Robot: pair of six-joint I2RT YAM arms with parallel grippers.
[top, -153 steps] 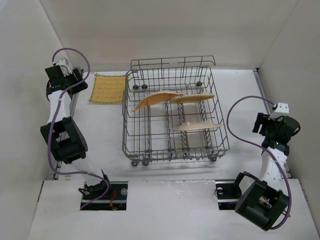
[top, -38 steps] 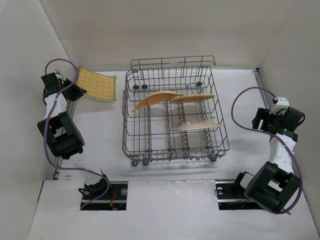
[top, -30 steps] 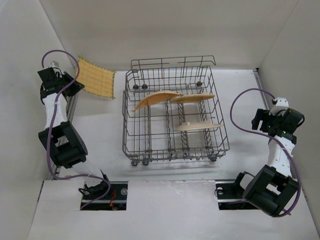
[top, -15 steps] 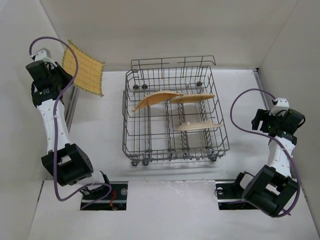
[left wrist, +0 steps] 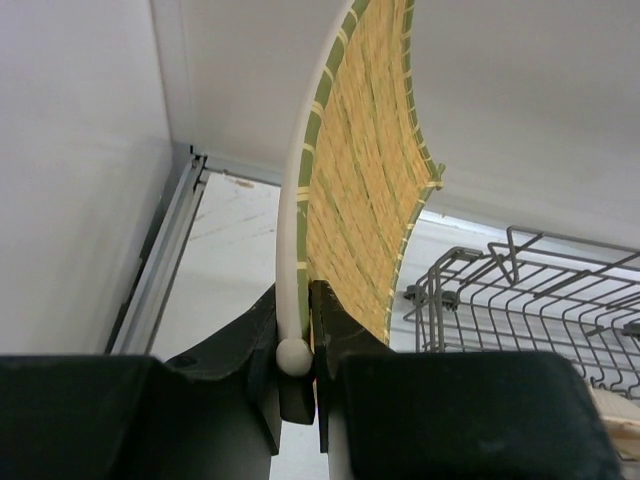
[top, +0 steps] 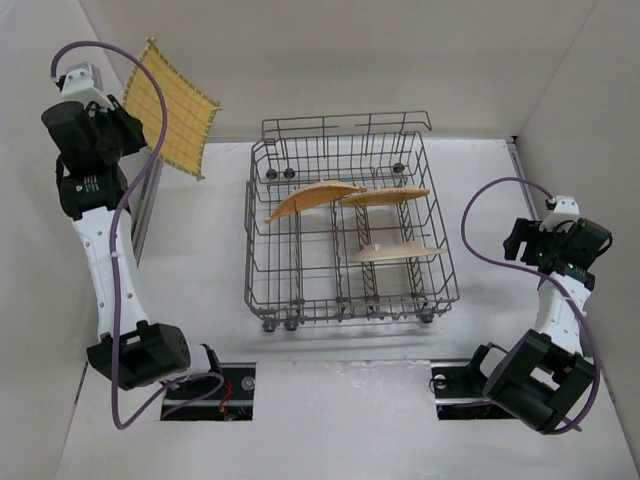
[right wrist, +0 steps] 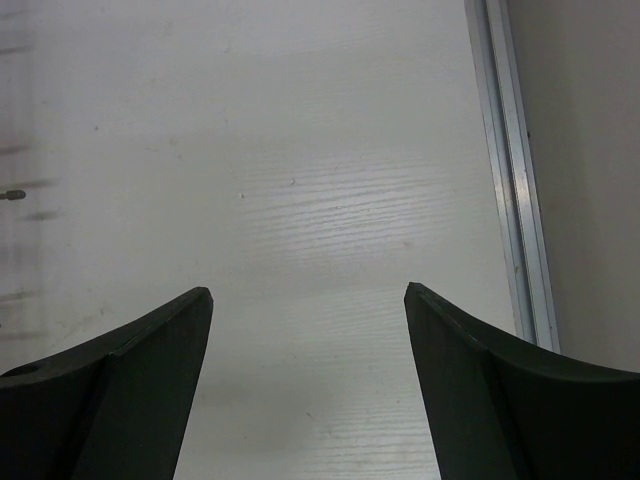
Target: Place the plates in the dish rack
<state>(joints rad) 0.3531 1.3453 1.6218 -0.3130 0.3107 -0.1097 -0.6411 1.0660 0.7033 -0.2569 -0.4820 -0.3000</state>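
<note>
The square plate is yellow weave crossed by a grid of greenish ribs, with a green rim. The dish rack is grey wire. Two orange plates sit beside a pale yellow plate. The counter is white and the cables are purple.

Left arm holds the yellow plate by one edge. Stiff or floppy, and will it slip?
Probably fairly stiff: the yellow plate stands out from the left gripper without drooping. Likely light, being thin and woven. The pinch is only on its rim, so it may pivot on the way to the dish rack.
</note>
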